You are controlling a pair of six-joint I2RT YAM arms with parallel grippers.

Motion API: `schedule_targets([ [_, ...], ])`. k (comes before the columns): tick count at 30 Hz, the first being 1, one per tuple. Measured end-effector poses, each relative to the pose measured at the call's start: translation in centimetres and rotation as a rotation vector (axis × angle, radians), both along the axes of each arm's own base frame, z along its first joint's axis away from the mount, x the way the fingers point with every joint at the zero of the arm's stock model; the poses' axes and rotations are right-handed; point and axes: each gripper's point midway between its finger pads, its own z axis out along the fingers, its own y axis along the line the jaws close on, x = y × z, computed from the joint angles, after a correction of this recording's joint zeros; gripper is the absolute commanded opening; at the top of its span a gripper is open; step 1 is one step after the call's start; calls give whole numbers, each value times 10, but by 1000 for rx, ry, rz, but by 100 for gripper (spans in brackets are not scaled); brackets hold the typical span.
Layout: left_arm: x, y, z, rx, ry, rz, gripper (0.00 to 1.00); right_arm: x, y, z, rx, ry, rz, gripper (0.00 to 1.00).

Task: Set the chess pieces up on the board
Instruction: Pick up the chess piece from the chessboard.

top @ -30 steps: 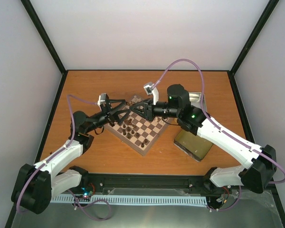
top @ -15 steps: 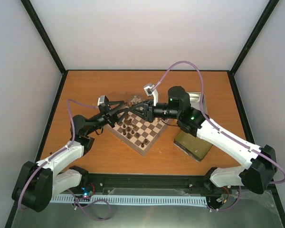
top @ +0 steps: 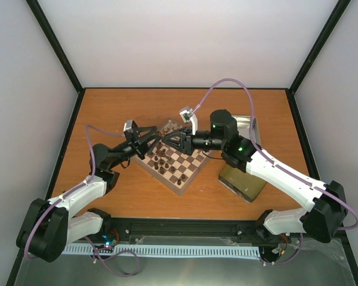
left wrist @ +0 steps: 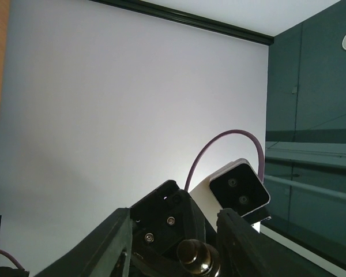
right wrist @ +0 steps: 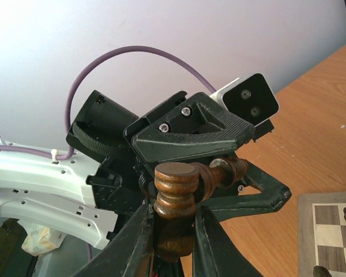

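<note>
Dark piece point(right wrist: 174, 190) clenched in the right jaws, left jaws around its knob, grip unclear, board point(top: 194, 162) well below both, orange wooden table point(top: 227, 107) beneath, black-framed white walls point(top: 179, 42) beyond.

White walls point(top: 185, 42), black corner posts point(top: 55, 44), orange table point(top: 268, 107).

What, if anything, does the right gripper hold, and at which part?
A dark brown chess piece, pinched by the right gripper on its body, just below the wide round end. Whether the left gripper also grips it cannot be told.
</note>
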Motion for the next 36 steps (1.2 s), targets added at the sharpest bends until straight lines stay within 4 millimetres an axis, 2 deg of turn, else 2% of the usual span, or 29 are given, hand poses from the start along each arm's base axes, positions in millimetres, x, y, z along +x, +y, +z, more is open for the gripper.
schedule_targets([
  [3, 0, 0, 2, -3, -1, -2, 37, 1, 1, -1, 1, -2, 2, 14],
  [8, 1, -1, 20, -19, -38, -2, 33, 2, 3, -3, -1, 0, 2, 14],
  [10, 1, -1, 21, -20, -40, -3, 30, 2, 3, -4, 3, -3, 2, 14],
  [16, 1, -1, 20, -22, -36, -4, 20, 2, 3, -10, -1, 2, 2, 14],
  [23, 0, 0, 23, -18, -54, 4, 1, 3, 3, -11, -3, 3, -1, 14],
  [28, -3, 2, 27, 2, -106, 23, 1, 3, 3, -12, -4, 4, -1, 14],
  [32, -1, 2, 33, 91, -184, 73, 1, 4, 1, -18, -29, 18, -16, 13],
  [36, 8, 11, 40, 304, -320, 212, 1, 8, -6, -44, -126, 67, -61, 13],
])
